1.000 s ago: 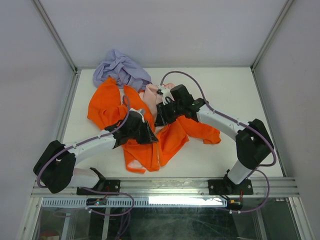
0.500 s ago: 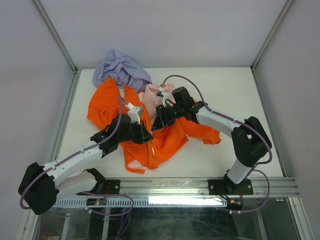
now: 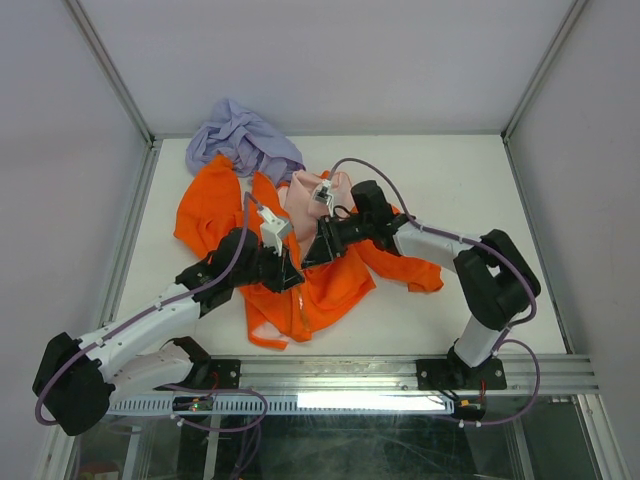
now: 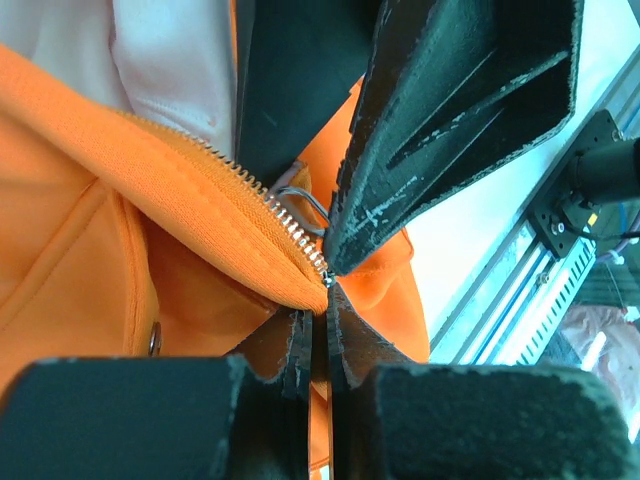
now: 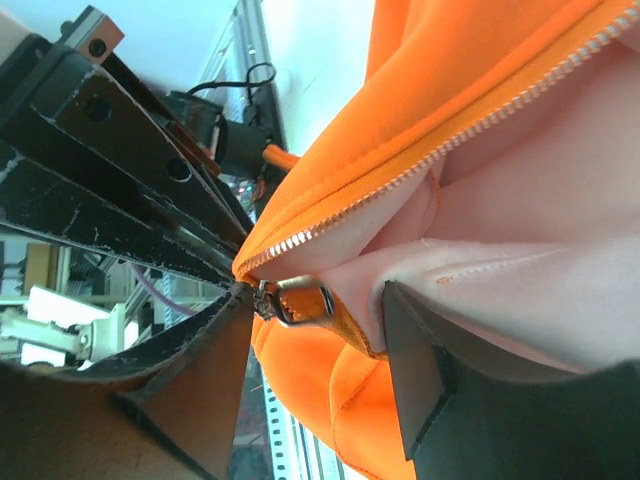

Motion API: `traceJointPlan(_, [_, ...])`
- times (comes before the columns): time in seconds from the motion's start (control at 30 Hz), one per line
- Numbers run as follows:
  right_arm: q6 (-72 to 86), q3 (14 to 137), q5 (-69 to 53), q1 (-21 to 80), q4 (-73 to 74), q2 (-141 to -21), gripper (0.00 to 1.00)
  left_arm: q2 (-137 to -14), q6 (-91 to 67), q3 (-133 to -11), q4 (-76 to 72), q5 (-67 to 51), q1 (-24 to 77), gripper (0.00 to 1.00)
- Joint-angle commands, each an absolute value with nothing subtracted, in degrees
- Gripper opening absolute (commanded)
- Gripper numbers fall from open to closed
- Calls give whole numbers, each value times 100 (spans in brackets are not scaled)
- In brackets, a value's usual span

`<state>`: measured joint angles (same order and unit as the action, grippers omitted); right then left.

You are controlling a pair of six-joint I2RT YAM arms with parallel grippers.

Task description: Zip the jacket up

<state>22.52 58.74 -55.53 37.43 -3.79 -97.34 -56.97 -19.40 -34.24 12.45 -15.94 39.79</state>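
The orange jacket [image 3: 215, 215] lies crumpled mid-table, its pale pink lining [image 3: 300, 200] showing near the collar. My left gripper [image 3: 290, 270] is shut on the jacket's orange edge at the zipper's lower end; in the left wrist view [image 4: 320, 330] its jaws pinch fabric just below the metal teeth [image 4: 270, 205]. My right gripper [image 3: 308, 252] meets it tip to tip. In the right wrist view [image 5: 318, 295] its jaws stand apart around the metal zipper pull [image 5: 300, 300], between orange shell [image 5: 480, 90] and pink lining [image 5: 540, 250].
A lavender cloth [image 3: 240, 135] is bunched at the back left, touching the jacket. White walls with metal posts enclose the table [image 3: 480, 180]. An aluminium rail [image 3: 350, 372] runs along the near edge.
The left arm has stretched out and lifted, its gripper shifting slightly right along the jacket. The right gripper has moved left and down to meet it at the zipper.
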Motion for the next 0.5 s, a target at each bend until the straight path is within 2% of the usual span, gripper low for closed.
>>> traceJointPlan(0.0, [2593, 5817, -6743, 3822, -1332, -9789, 57, -5518, -1375, -3903, 909, -1922, 4023, 0])
traceJointPlan(0.27, [2867, 5811, -7227, 3805, -1904, -9625, 44, -5598, -1169, -4052, 1237, -1858, 4021, 0])
traceJointPlan(0.37, [2811, 5801, -7170, 3784, -1783, -9589, 43, -5618, -1226, -4090, 1239, -1807, 4014, 0])
traceJointPlan(0.47, [2577, 5643, -6611, 3632, -1628, -9247, 45, -5672, -1277, -4162, 1254, -1855, 4015, 0])
